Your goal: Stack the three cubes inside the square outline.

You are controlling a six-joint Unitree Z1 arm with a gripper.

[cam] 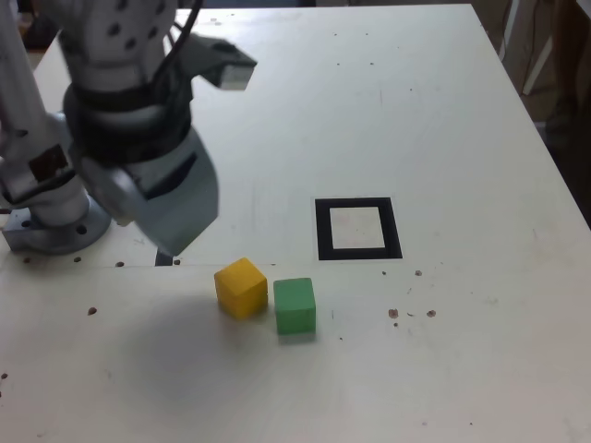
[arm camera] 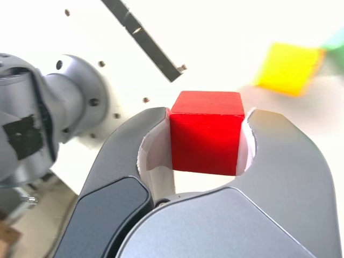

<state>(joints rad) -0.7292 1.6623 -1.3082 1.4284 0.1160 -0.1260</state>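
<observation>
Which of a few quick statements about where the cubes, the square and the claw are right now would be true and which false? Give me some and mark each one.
1. The claw is shut on the red cube. True.
2. The square outline already holds a cube. False: its white centre is bare.
3. The yellow cube and green cube sit side by side on the table, outside the outline. True.
4. The green cube is stacked on the yellow one. False: both rest on the table.
</observation>
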